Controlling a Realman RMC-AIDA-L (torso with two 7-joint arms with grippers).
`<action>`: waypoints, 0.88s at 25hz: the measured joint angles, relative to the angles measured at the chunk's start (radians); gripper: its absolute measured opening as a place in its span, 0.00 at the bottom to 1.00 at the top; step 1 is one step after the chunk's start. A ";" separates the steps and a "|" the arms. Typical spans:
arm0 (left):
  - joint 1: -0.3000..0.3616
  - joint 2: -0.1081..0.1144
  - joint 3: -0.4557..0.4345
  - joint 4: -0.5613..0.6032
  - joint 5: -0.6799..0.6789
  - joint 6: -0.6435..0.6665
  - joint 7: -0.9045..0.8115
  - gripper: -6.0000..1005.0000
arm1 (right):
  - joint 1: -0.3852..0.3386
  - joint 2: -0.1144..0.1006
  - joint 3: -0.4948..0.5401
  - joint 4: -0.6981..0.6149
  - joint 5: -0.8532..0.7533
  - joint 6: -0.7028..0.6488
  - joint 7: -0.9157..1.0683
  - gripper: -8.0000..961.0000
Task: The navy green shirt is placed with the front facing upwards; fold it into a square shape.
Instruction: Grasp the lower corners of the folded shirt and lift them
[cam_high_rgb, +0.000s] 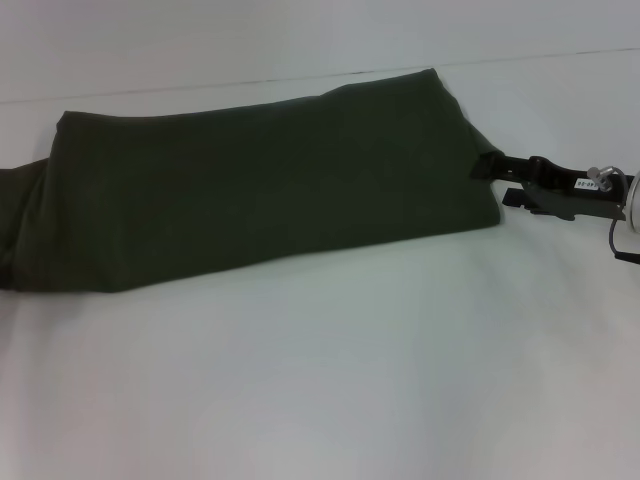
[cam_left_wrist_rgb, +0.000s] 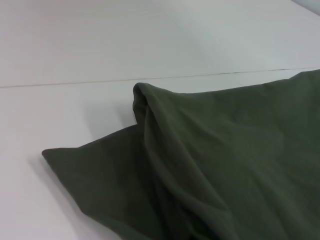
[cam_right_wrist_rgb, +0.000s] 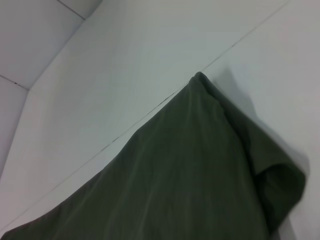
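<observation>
Bare worktop (cam_high_rgb: 330, 380) lies nearest; beyond it, the shirt (cam_high_rgb: 270, 190) is folded into a long band, not yet square. Right claw (cam_high_rgb: 492, 165) grasps its end; left claw unseen.

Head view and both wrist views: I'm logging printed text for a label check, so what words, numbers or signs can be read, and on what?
Small white sticker on the right gripper: dark characters, too small and blurred to read.
Navy green shirt: no lettering or label shows; only plain dark fabric faces up in all three views.
White table: no text or marks to read.
</observation>
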 joint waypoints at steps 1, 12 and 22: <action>0.000 0.000 0.000 0.000 0.000 0.000 0.000 0.05 | 0.001 0.000 0.000 0.000 0.000 0.002 0.000 0.92; -0.003 0.001 0.000 0.000 0.000 -0.005 0.001 0.06 | 0.019 0.007 -0.011 0.028 0.000 0.028 -0.013 0.91; -0.006 0.002 -0.002 0.000 0.000 -0.007 0.007 0.05 | 0.020 0.009 -0.024 0.040 0.000 0.037 -0.013 0.91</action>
